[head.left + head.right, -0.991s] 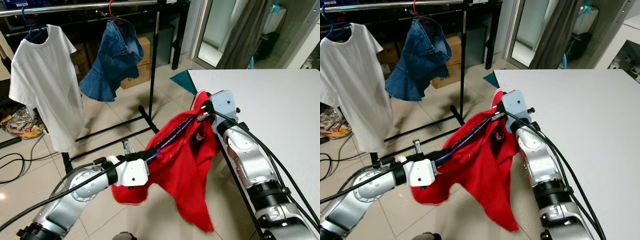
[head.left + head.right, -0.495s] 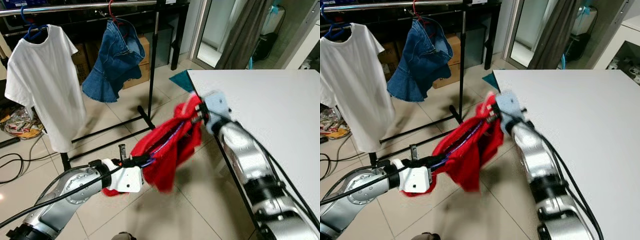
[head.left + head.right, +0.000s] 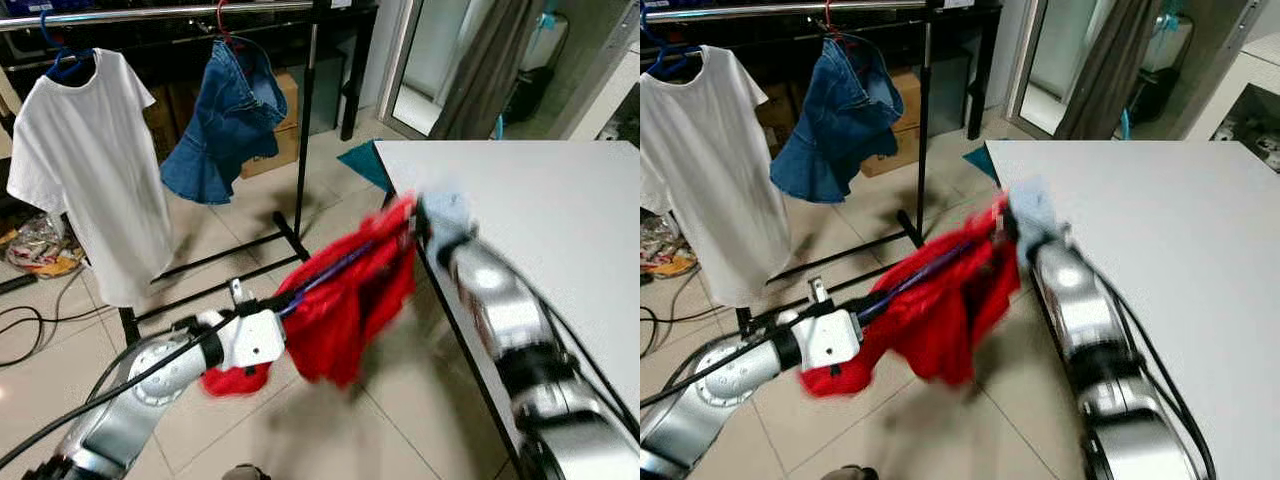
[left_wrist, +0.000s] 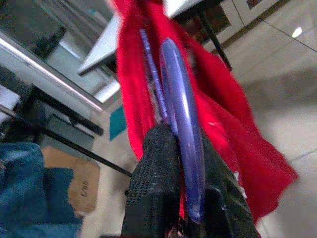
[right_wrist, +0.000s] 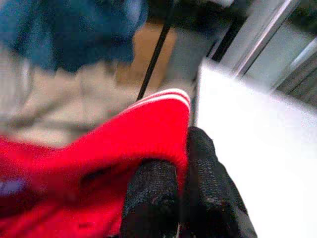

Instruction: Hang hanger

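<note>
The room is lit evenly and fairly brightly, with daylight admitted through the doorway point(image 3: 440, 60) at the back. A soft sheen is seen on the floor tiles point(image 3: 60, 370), and a pale glare patch is caught near the left edge of the head views. The white tabletop point(image 3: 560, 200) is rendered bright but not blown out. Soft shadows are cast under the rack point(image 3: 300, 130). Heavy motion blur is smeared over the right arm point(image 3: 490, 300) and the red garment point(image 3: 350, 290), while the hanging white shirt point(image 3: 90, 170) and denim piece point(image 3: 225, 125) are kept sharp. The right wrist view is blurred in the background; in the left wrist view the background is left out of focus.
</note>
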Tool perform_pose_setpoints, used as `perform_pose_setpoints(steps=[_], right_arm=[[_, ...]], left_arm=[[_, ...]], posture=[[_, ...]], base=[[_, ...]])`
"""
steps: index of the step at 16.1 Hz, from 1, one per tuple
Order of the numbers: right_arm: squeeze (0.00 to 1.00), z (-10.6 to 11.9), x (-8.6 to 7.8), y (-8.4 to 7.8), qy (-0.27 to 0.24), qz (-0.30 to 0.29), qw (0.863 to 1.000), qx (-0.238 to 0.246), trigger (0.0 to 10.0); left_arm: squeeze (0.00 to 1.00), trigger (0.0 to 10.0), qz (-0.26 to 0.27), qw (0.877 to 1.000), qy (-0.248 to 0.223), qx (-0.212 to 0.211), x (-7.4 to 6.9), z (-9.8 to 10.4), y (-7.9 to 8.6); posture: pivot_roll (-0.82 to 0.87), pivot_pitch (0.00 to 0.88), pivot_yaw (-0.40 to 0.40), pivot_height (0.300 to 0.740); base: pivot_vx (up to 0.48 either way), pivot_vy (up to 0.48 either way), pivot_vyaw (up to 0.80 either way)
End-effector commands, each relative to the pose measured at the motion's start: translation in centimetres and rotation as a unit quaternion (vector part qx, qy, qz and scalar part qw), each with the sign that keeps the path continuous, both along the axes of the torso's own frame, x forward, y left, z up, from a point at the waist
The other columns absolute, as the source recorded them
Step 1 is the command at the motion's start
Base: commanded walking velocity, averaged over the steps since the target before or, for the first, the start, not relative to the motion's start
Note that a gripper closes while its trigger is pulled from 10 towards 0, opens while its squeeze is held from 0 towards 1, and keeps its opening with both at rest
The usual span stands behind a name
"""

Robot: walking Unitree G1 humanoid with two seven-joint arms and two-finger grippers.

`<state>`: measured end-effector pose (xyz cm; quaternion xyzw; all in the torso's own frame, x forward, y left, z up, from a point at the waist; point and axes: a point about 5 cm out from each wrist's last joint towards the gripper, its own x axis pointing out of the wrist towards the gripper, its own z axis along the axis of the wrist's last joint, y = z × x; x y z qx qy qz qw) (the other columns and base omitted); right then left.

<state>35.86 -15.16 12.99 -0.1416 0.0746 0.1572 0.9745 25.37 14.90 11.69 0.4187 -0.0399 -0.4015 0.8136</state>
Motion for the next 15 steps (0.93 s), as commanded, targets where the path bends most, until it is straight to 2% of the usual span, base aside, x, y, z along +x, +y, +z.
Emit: perform_pose_setpoints(steps=[1,2,3,6,8,9,11,12,15], right_arm=[[0.0,-0.2,-0.8,0.3,0.001,0.038,0.999,-0.009,0.0],[0.0,-0.6,-1.2,0.4,0.004,0.052,0.999,-0.006,0.0],[0.0,-1.3,-2.2,1.0,0.01,0.093,0.996,-0.005,0.0],[0.0,-1.8,-3.2,1.8,0.015,0.132,0.991,0.003,0.0],[0.0,-2.9,-4.0,2.6,0.024,0.153,0.988,0.015,0.0],[0.0,-4.0,-4.4,3.3,0.03,0.155,0.987,0.032,0.0],[0.0,-4.5,-4.6,3.6,0.035,0.152,0.987,0.039,0.0],[0.0,-4.9,-4.5,4.6,0.055,0.159,0.985,0.05,0.0],[0.0,-3.8,-3.2,5.0,0.043,0.151,0.986,0.046,0.0]], left_arm=[[0.0,10.0,0.002,1.0,-0.002,-0.016,-0.3,0.5,0.1],[0.0,10.0,0.003,1.0,-0.001,-0.023,-0.4,0.7,0.2],[0.0,10.0,-0.01,0.999,0.011,-0.044,-1.1,0.7,0.1],[0.0,10.0,-0.027,0.997,0.044,-0.063,-2.3,0.1,0.2],[0.0,10.0,-0.033,0.994,0.078,-0.075,-3.5,-0.7,0.7],[0.0,10.0,-0.047,0.991,0.104,-0.069,-4.5,-1.3,0.9],[0.0,10.0,-0.056,0.989,0.119,-0.061,-5.0,-1.6,0.9],[0.0,10.0,-0.068,0.98,0.187,-0.003,-6.6,-3.3,1.8],[0.0,10.0,-0.07,0.967,0.241,0.039,-7.7,-4.5,2.9]], posture=[[0.24,0.072,-0.092,0.74],[0.24,0.072,-0.092,0.74],[0.24,0.075,-0.09,0.74],[0.23,0.077,-0.087,0.74],[0.23,0.079,-0.091,0.74],[0.23,0.079,-0.091,0.74],[0.23,0.079,-0.091,0.74],[0.25,0.086,-0.1,0.74],[0.25,0.089,-0.102,0.74]], base=[[0.0,0.0,0.0],[0.0,0.0,0.0],[0.0,0.0,0.0],[0.0,0.0,0.0],[0.0,0.0,0.0],[0.0,0.0,0.0],[0.0,0.0,0.0],[0.0,0.0,0.0],[0.0,0.0,0.0]])
